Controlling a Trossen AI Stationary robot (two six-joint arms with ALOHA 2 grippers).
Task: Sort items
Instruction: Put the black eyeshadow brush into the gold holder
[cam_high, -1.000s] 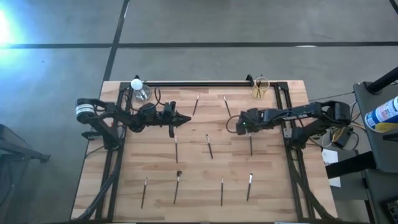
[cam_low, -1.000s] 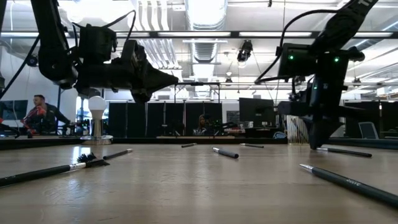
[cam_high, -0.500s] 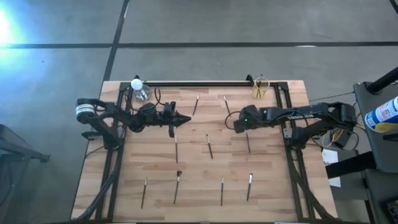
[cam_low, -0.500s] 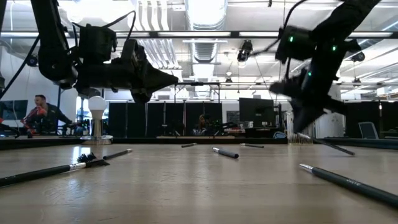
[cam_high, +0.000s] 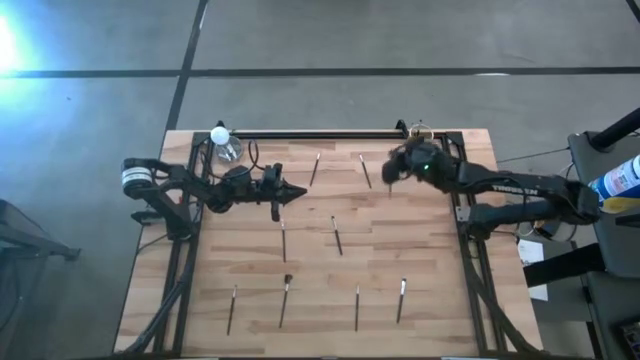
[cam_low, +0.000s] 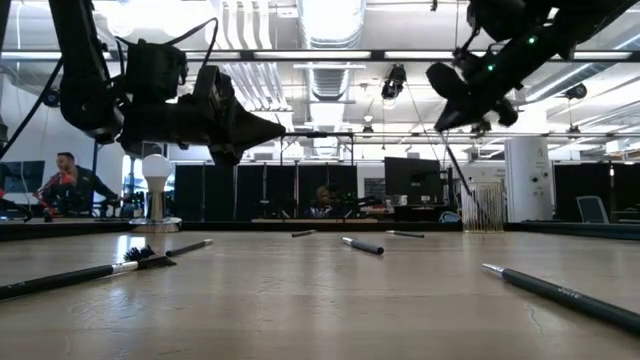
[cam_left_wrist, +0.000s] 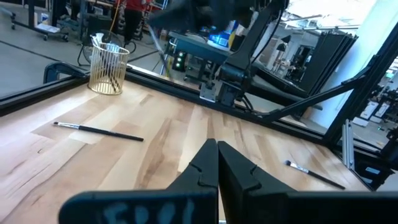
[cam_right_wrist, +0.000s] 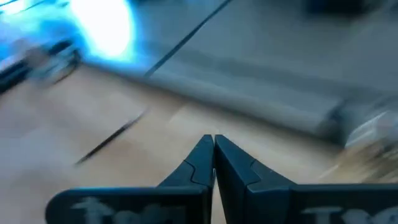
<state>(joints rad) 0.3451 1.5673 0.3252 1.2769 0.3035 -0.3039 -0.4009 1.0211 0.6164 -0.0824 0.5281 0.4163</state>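
Currently, the step in hand is the carry. The right gripper (cam_high: 388, 172) is raised above the far right part of the table (cam_high: 440, 300), near the wire cup (cam_high: 418, 140) at the back corner. Its fingers (cam_right_wrist: 205, 163) are pressed together. In the low view one thin dark stick (cam_low: 455, 172) hangs slanting down from it towards the cup, so it appears to be pinching that single stick by its upper end. The right wrist view is too smeared to confirm the grip.

The left gripper (cam_high: 298, 190) waits above the left-centre of the table, jaws closed on nothing.

The other items lie flat on the wood, well apart from one another:
- two near the back, (cam_high: 315, 168) and (cam_high: 365, 172);
- two in the middle, (cam_high: 283, 240) and (cam_high: 337, 235);
- four along the front edge, from (cam_high: 232, 308) to (cam_high: 401, 300).

A white bulb-shaped lamp with a round shiny base stands at the back left corner.

Judged from this layout, sorting has barely begun. The next move calls for:
1. bringing the lower tip of the stick over the wire cup's mouth;
2. turning the stick closer to upright;
3. lowering it inside the rim before the fingers part.

A slanted stick may catch the rim or tip the light cup.
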